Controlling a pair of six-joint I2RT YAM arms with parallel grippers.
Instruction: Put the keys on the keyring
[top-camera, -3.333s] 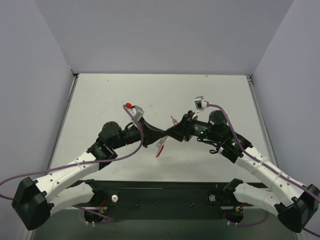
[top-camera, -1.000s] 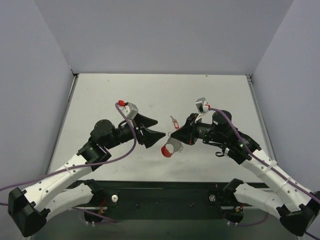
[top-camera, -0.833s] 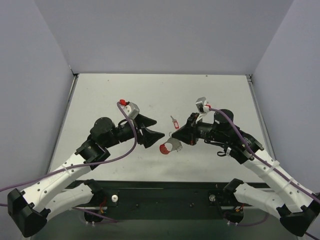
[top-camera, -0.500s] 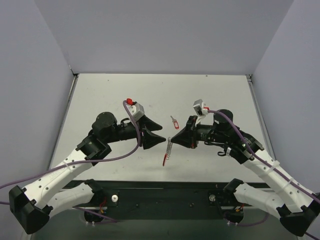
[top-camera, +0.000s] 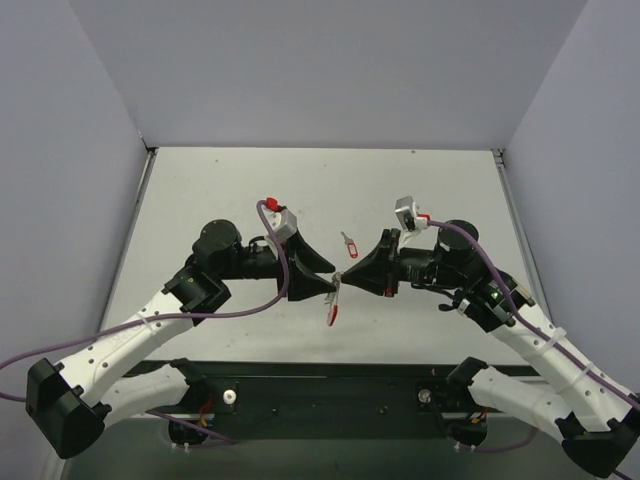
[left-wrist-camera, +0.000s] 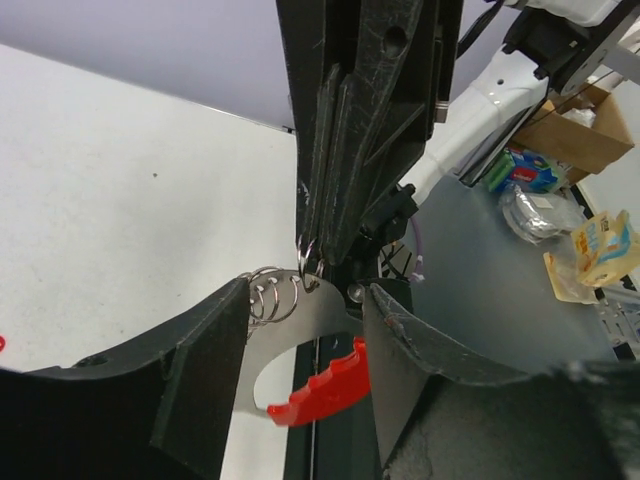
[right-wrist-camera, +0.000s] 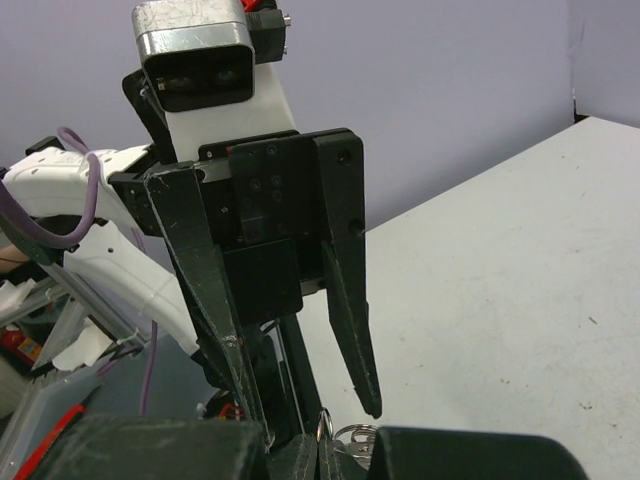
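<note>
The keyring (top-camera: 333, 300) hangs above the table between the two arms, with its red arc (left-wrist-camera: 322, 388) low and its silvery coils (left-wrist-camera: 272, 295) on top. My right gripper (top-camera: 343, 276) is shut on a silver loop of it (right-wrist-camera: 322, 424). In the left wrist view its fingers (left-wrist-camera: 335, 190) come down from above. My left gripper (left-wrist-camera: 308, 292) is open, one finger on each side of the ring. The coils lie against its left finger (left-wrist-camera: 200, 370) and the red arc reaches its right finger (left-wrist-camera: 420, 360). The key (top-camera: 348, 243), with its red head, lies on the table behind the grippers.
Grey walls enclose the white table (top-camera: 200, 190) on three sides. The black base rail (top-camera: 320, 385) runs along the near edge. Off the table, the left wrist view shows a cardboard box (left-wrist-camera: 575, 135) and several plastic bags (left-wrist-camera: 540, 210).
The left gripper has risen a little beside the right gripper and, having opened, is now closing its jaws around the keyring. The ring, held by the right gripper, has turned edge-on and hangs down.
</note>
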